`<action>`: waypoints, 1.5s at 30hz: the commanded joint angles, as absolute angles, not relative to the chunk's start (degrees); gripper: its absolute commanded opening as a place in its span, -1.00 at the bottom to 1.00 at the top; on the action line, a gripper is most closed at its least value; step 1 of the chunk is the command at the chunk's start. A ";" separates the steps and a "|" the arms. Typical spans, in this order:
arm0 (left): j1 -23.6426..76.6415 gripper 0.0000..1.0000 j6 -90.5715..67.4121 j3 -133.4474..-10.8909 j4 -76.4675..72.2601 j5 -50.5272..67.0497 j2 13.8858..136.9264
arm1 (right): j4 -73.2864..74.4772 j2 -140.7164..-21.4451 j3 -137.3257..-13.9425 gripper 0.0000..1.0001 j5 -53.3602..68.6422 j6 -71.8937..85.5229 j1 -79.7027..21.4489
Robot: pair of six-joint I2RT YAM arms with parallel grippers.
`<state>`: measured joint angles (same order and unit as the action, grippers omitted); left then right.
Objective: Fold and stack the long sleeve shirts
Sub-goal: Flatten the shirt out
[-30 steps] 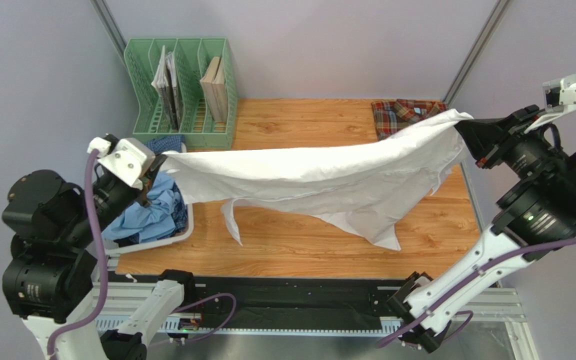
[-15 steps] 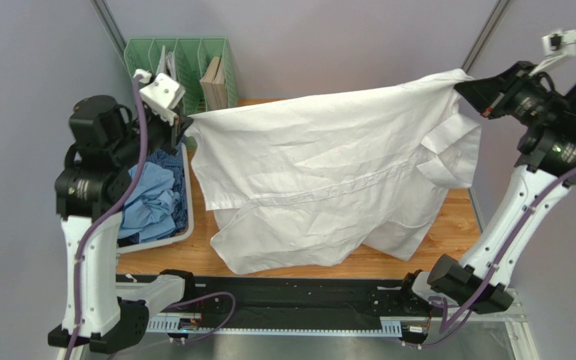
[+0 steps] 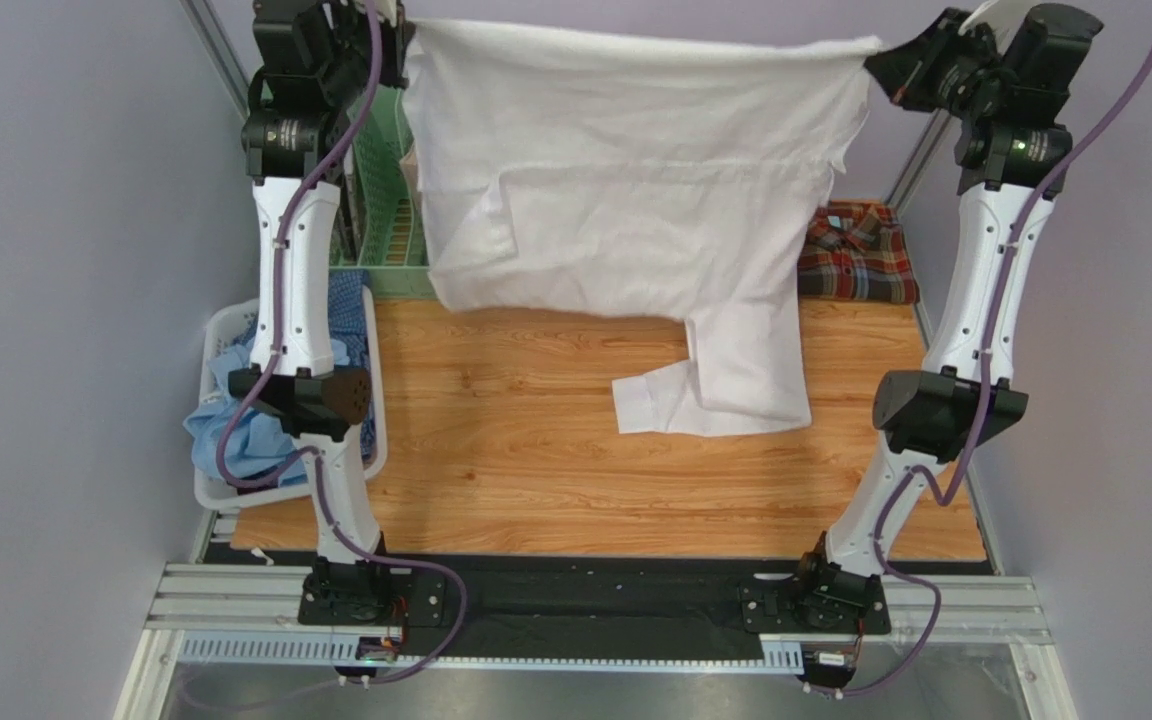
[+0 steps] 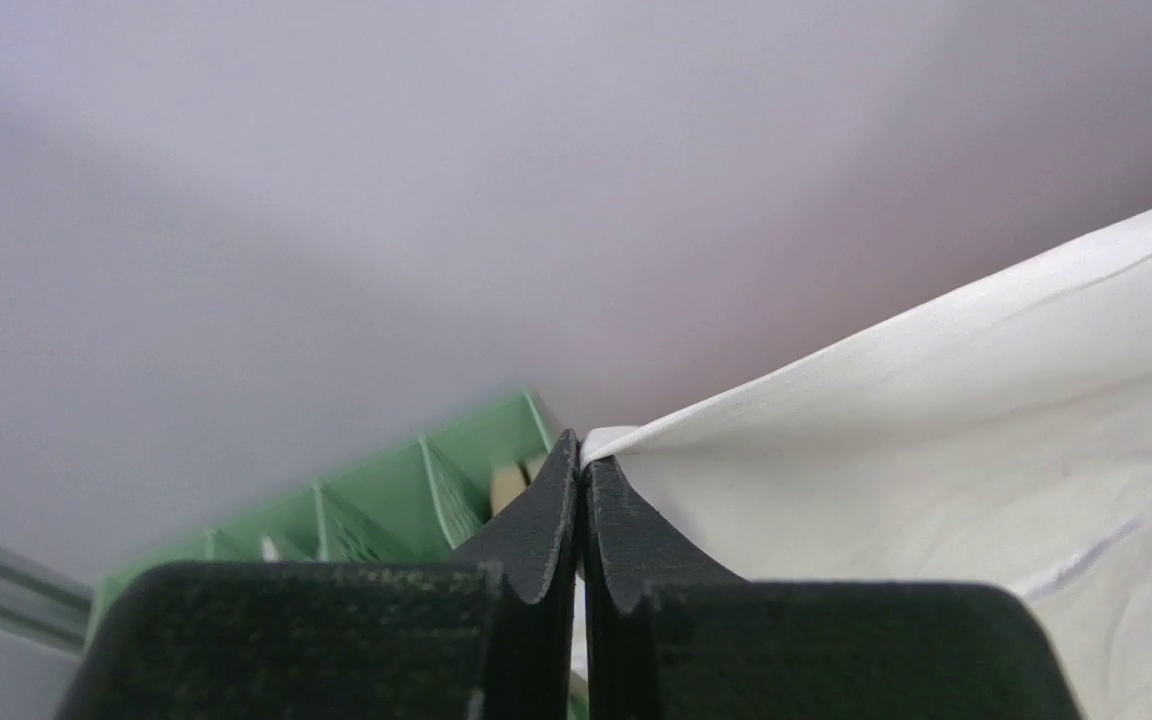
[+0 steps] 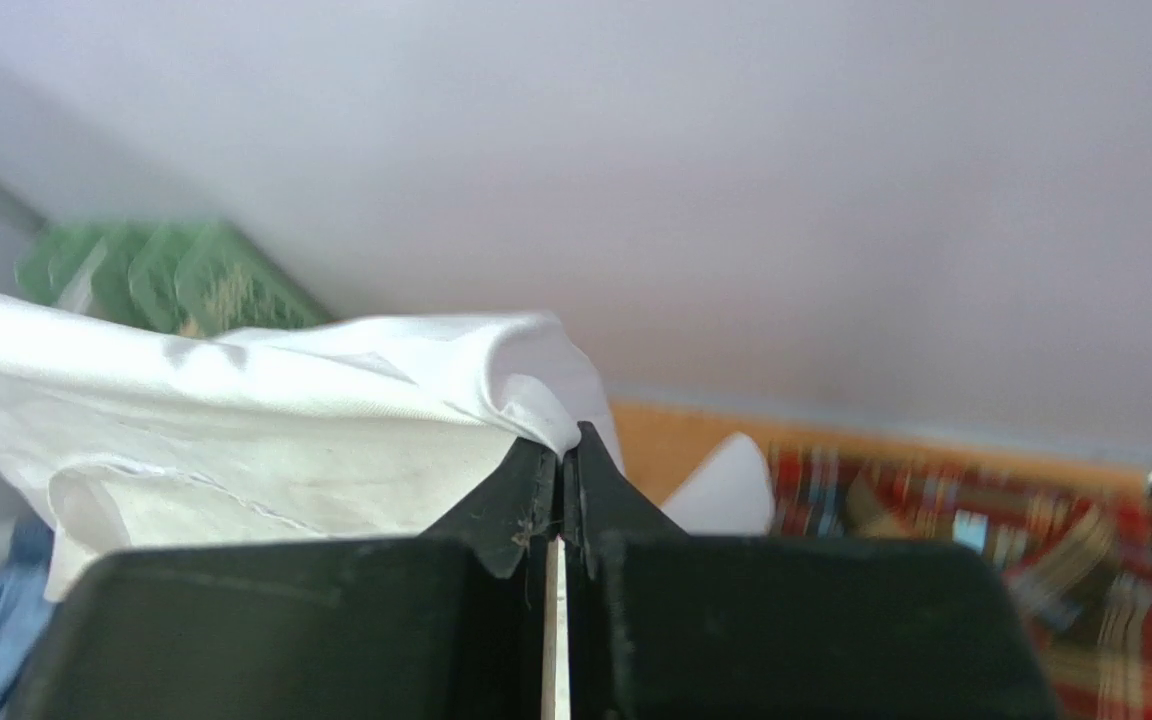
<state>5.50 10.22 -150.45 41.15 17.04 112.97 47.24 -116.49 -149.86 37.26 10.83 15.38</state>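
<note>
White shirt [image 3: 627, 165]: unfolded, stretched across frame top, corners pinched by left and right jaws. Apparently done: plaid shirt [image 3: 856, 258], right. Pending: blue shirts [image 3: 237, 435], basket [image 3: 207, 492], lower left.

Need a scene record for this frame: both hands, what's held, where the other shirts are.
left hand: shut on a top corner of the white shirt, raised high
right hand: shut on the other top corner, raised high
white shirt: hangs spread between both hands; lower sleeve appears to reach the table
plaid shirt: lying at the table's far right
blue shirts: heaped in white basket, left side
</note>
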 commanded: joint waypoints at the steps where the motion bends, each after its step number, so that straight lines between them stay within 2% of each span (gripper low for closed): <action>1: 4.22 -1.00 7.38 -158.81 18.98 7.75 109.21 | 6.19 -102.76 -145.47 -1.00 24.98 26.00 18.81; 4: 2.11 -1.00 5.19 -141.22 5.41 10.27 98.92 | 0.89 -104.41 -153.08 -1.00 20.05 27.68 19.25; 6: 0.97 -1.00 5.36 -138.88 6.67 13.69 97.21 | -1.56 -103.37 -151.54 -1.00 21.25 27.69 19.34; 9: 0.53 -1.00 9.13 -130.64 13.35 23.62 93.53 | 2.95 -100.03 -139.34 -1.00 30.38 22.96 19.34; 10: 0.53 -1.00 10.79 -121.73 14.23 28.25 89.95 | 4.90 -96.19 -134.09 -1.00 33.02 20.76 19.42; 11: 0.53 -1.00 13.51 -116.33 14.24 30.56 87.91 | 6.49 -93.80 -122.64 -1.00 38.53 15.52 20.03; 14: 0.61 -1.00 21.93 -97.25 17.39 40.33 80.79 | 11.93 -84.66 -99.24 -1.00 46.12 5.31 22.05; 16: 0.70 -1.00 26.60 -86.12 23.33 44.71 76.41 | 20.45 -81.23 -92.23 -1.00 47.98 -6.56 23.46; 20: 0.88 -1.00 43.38 -68.85 33.82 47.02 68.22 | 38.45 -76.56 -81.31 -1.00 52.56 -27.72 28.55; 23: 1.05 -1.00 56.04 -57.95 41.46 45.44 62.94 | 59.08 -76.73 -75.08 -1.00 51.51 -48.38 28.92; 25: 1.49 -1.00 61.60 -50.85 43.58 42.38 60.57 | 64.57 -77.78 -69.73 -1.00 50.11 -59.17 28.31; 29: 3.95 -1.00 67.23 -44.30 45.69 36.66 59.68 | 71.87 -82.69 -64.25 -0.94 42.56 -67.57 27.60; 30: 4.39 -1.00 68.11 -43.86 47.79 35.87 59.85 | 73.46 -83.75 -63.99 -0.89 41.06 -69.07 27.60; 31: 5.18 -1.00 70.29 -43.16 49.12 34.12 59.77 | 74.96 -85.59 -62.94 -0.77 39.39 -70.65 27.60; 32: 5.53 -0.83 71.53 -43.07 50.78 33.49 59.59 | 78.10 -86.04 -62.32 -0.68 35.55 -74.41 27.68; 33: 5.54 -0.70 73.02 -43.24 55.06 33.05 59.33 | 79.70 -86.04 -61.53 -0.50 33.77 -76.01 27.95; 35: 5.54 -0.50 76.11 -43.77 59.74 31.82 57.40 | 85.74 -83.33 -59.51 -0.39 30.08 -82.49 29.35; 37: 5.54 -0.42 77.69 -45.08 66.07 31.29 54.41 | 88.40 -77.65 -58.98 -0.25 27.96 -86.03 30.67; 38: 5.54 -0.30 79.00 -45.61 67.83 31.46 53.27 | 90.85 -75.26 -59.06 -0.17 26.73 -88.83 30.85; 39: 5.54 -0.22 78.93 -46.92 69.94 32.33 51.52 | 91.75 -73.41 -59.32 0.00 26.37 -90.08 30.85; 40: 5.54 -0.08 78.84 -47.63 70.57 32.78 50.72 | 92.54 -70.00 -59.59 0.10 26.19 -90.70 30.76; 43: 5.71 0.11 74.29 -50.53 69.01 34.28 51.32 | 93.16 -67.85 -61.69 0.48 27.94 -90.88 30.85; 45: 6.50 0.16 65.11 -51.94 63.06 33.23 55.52 | 91.94 -70.56 -64.40 0.60 31.36 -84.69 30.67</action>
